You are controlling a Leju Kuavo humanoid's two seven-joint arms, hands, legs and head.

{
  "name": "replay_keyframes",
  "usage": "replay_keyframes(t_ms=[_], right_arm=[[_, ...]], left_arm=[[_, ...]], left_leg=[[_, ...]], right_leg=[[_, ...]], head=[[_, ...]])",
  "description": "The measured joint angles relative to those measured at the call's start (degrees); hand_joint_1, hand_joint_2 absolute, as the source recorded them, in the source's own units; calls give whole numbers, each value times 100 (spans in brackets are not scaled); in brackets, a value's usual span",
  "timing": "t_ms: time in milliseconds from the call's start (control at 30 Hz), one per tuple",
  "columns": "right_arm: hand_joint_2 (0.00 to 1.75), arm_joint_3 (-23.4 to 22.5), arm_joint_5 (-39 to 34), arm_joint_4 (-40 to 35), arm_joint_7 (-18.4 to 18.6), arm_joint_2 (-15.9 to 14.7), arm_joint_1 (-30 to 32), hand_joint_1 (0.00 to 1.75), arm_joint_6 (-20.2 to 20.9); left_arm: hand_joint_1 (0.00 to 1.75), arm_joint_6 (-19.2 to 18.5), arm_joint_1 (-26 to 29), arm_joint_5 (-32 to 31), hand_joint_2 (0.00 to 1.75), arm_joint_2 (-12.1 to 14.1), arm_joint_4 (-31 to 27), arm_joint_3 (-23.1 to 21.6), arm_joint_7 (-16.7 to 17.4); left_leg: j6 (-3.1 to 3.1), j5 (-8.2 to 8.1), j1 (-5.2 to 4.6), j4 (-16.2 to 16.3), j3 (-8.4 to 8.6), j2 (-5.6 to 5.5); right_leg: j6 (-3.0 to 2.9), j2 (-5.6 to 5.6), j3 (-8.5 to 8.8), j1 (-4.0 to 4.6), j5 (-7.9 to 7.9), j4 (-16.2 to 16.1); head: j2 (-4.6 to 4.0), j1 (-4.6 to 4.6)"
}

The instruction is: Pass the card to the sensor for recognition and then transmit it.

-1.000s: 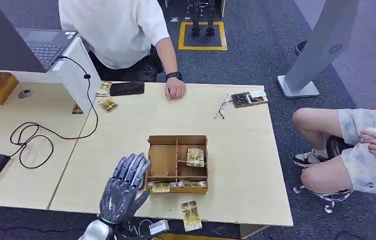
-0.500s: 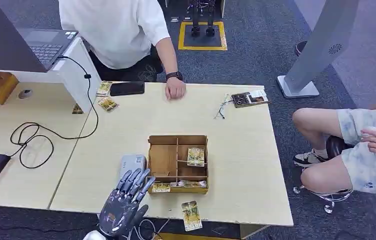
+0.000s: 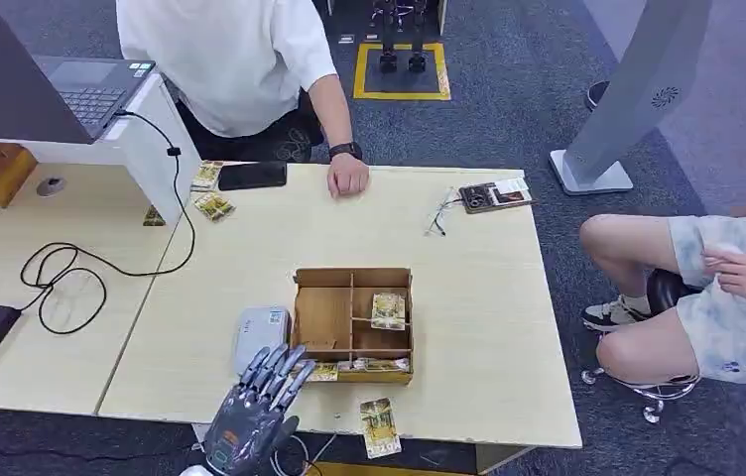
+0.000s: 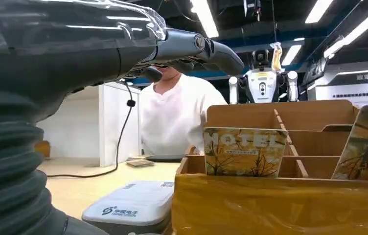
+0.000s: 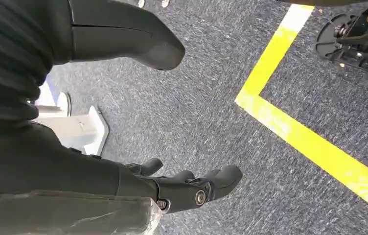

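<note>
On the table (image 3: 468,297), one box (image 3: 352,323), one sensor (image 3: 259,333).

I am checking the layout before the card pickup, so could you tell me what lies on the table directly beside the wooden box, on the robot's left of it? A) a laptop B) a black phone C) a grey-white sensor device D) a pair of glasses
C: the grey-white sensor device sits right beside the wooden box, just beyond the left hand.
</note>
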Motion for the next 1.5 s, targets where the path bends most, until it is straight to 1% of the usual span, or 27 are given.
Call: replay_keyframes(t_ms=[133,333,433,500,633,833,1233,1267,1300,1333,1500], right_arm=[[175,15,0,0,4,0,2,0,0],[175,18,0,0,4,0,2,0,0],[175,31,0,0,20,2,4,0,0],[175,33,-2,0,20,7,7,0,0],[175,33,-2,0,20,9,12,0,0],[175,31,-2,0,20,13,24,0,0],[175,33,-2,0,20,22,27,0,0],[175,33,-2,0,20,22,27,0,0],[175,33,-2,0,20,22,27,0,0],[175,33,-2,0,20,22,27,0,0],[175,33,0,0,20,22,27,0,-7]], left_arm=[[0,-42,-101,-42,175,-55,105,-101,169],[0,-53,-120,-64,175,-81,127,-109,199],[0,-223,-217,-120,175,-192,223,-142,370],[0,-345,-290,-157,175,-321,273,-158,553],[0,-483,-300,-210,175,-365,273,-160,660],[0,-627,-305,-258,175,-385,282,-160,730],[0,-636,-311,-267,175,-385,317,-164,746],[12,-647,-312,-269,175,-385,317,-164,746],[87,-664,-317,-269,175,-385,321,-166,746],[175,-712,-328,-271,175,-385,330,-171,746],[175,-872,-357,-258,175,-382,363,-201,774]], left_leg=[[0,0,0,0,0,0],[0,0,-1,0,0,0],[0,0,0,1,0,0],[0,0,0,1,0,0],[0,0,0,1,0,0],[0,0,0,0,0,0],[0,0,0,0,0,0],[0,0,0,0,0,0],[0,0,0,0,0,0],[0,0,0,0,0,0],[0,0,0,0,0,0]], right_leg=[[0,0,0,0,0,0],[0,0,0,0,0,0],[0,0,0,0,0,0],[0,0,-1,0,0,0],[0,0,-1,0,0,0],[0,0,-1,0,0,0],[0,0,-1,0,0,0],[0,0,-1,0,0,0],[0,0,-1,0,0,0],[0,0,-1,0,0,0],[0,0,0,0,0,0]], head=[[0,0],[0,0],[0,0],[0,0],[0,0],[0,-2],[0,-2],[0,0],[0,-2],[0,0],[0,0]])
